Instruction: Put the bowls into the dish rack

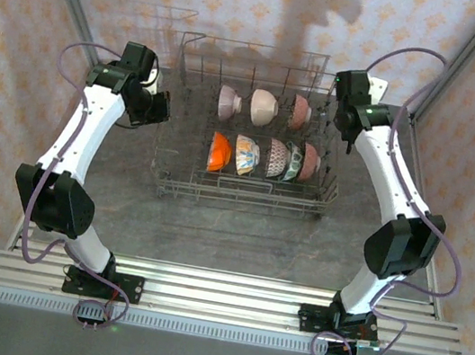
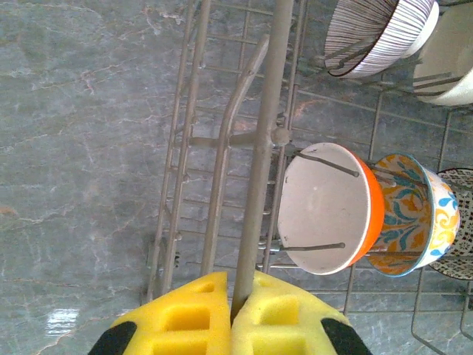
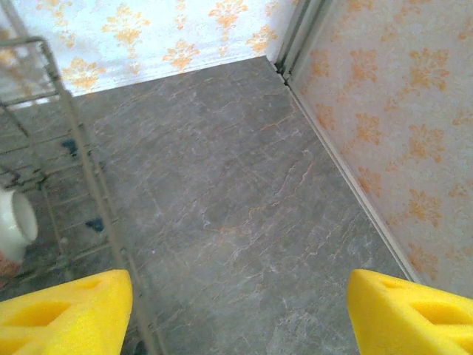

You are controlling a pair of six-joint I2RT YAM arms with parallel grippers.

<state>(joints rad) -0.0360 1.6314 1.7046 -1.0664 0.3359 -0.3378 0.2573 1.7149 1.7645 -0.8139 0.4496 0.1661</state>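
The grey wire dish rack [image 1: 243,199] stands mid-table with several bowls on edge between its tines, in two rows. The front row starts with an orange bowl [image 1: 219,152]; a pink-brown one [image 1: 228,101] begins the back row. My left gripper [image 1: 165,109] is at the rack's left side, shut on its top rim wire [image 2: 262,148]. In the left wrist view that wire runs between the yellow pads [image 2: 236,285], next to the orange bowl [image 2: 332,211] and a blue-and-yellow patterned bowl [image 2: 414,214]. My right gripper [image 3: 240,296] stands open over bare table beside the rack's right wall [image 3: 81,163].
The enclosure's patterned walls close in the table at the back and both sides [image 3: 384,133]. A metal post and wall base run along the right [image 3: 347,177]. Grey marble tabletop [image 1: 227,240] lies free in front of the rack.
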